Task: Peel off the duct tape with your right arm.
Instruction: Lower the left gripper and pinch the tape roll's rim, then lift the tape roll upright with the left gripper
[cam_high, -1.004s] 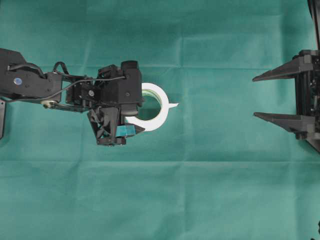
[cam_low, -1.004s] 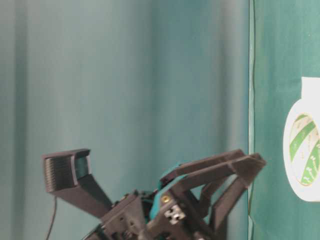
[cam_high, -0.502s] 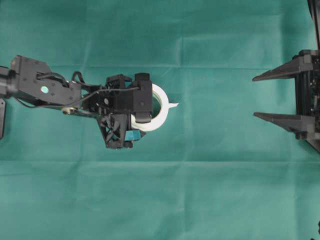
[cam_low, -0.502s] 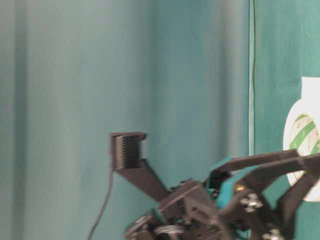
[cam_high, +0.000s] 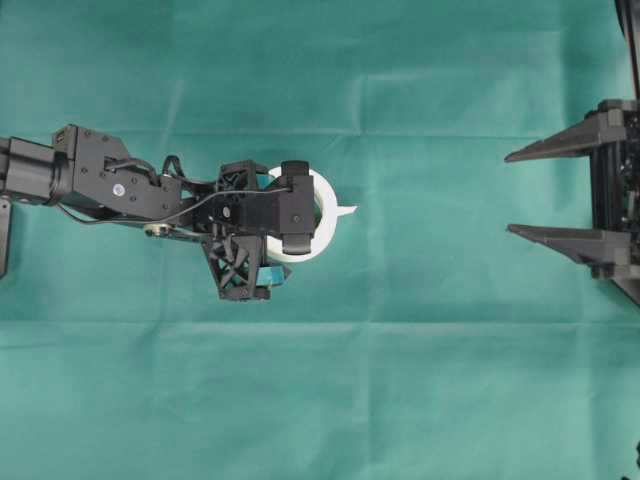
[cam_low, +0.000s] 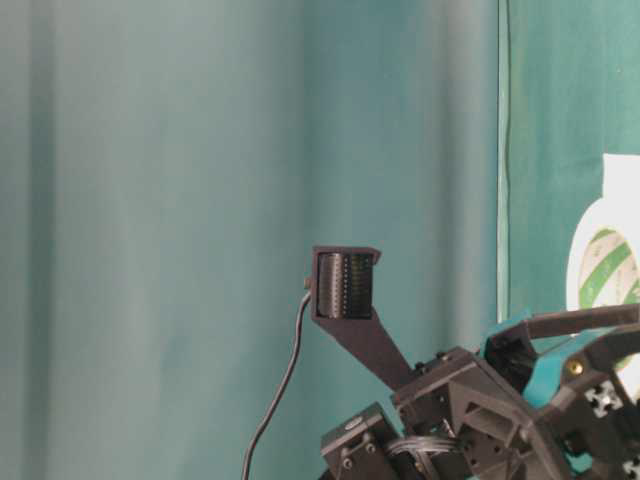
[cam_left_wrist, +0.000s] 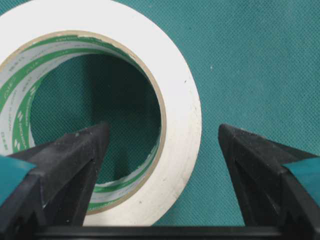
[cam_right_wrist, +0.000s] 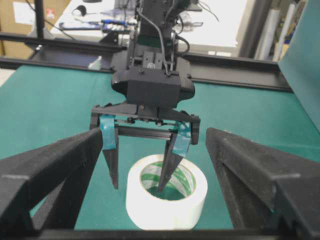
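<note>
From where I stand, the left gripper (cam_right_wrist: 141, 162) has its jaws spread wide and grasps nothing: one teal-padded finger (cam_right_wrist: 166, 167) dips into the hole of the duct tape (cam_right_wrist: 166, 198), the other stands just outside the roll's wall, so the wall sits between them. Whether either finger touches the roll I cannot tell. The wrist view of that arm shows the same thing, with the white band running between the two black finger bases.

The roll lies flat on the green-covered surface (cam_high: 420, 400), a little left of the middle, its greenish printed core facing up. It looks like a light, stiff ring. The wall should take a firm pinch without buckling, but being light it would likely slide or lift if the tape were pulled with nothing holding it down. Pinching the wall from inside and outside looks like the sound way to anchor it.

The loose end (cam_high: 345, 210) pokes out from the roll's rim toward the right arm's side. It is thin, floppy and presumably sticky on one face, and that tab is the place to take hold for peeling.

The right gripper (cam_high: 520, 192) sits well apart at the right edge, jaws released and empty, fingers pointing toward the roll.
</note>
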